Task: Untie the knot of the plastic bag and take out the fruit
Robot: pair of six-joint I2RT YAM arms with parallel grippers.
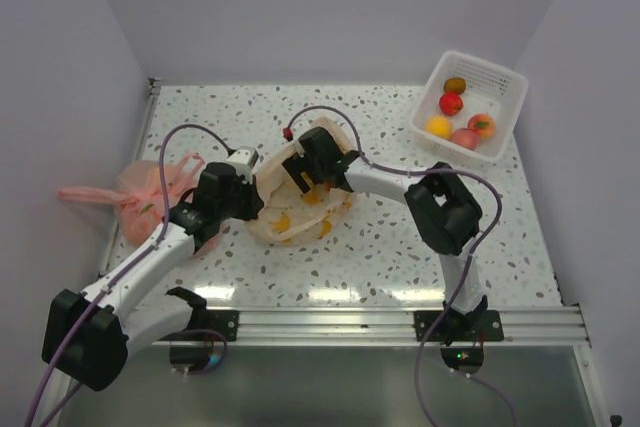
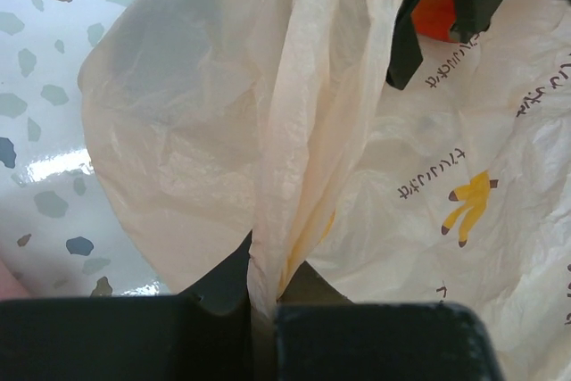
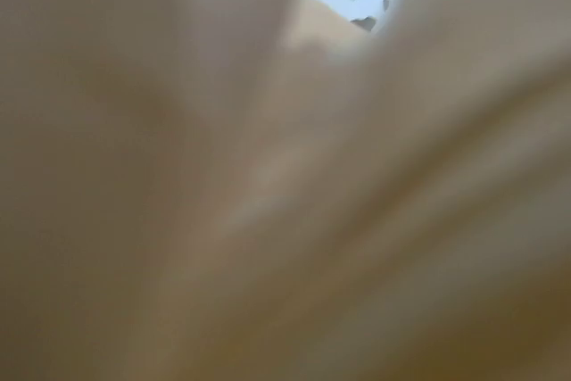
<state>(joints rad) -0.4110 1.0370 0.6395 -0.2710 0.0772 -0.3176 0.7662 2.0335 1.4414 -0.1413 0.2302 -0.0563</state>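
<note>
Plastic bag (image 1: 290, 222) slumped at table centre, long axis roughly 7 to 1 o'clock, mouth gaping toward 1. Knot not discernible, probably undone already. Left gripper (image 2: 263, 310) at the bag's 9 o'clock edge, pressed together on a pleat of film. Right gripper (image 1: 312, 169) nearer, buried in the mouth; spread wide behind blurred film. Basket (image 1: 505, 82) at 2 o'clock, pink bag (image 1: 140, 192) at 9.
</note>
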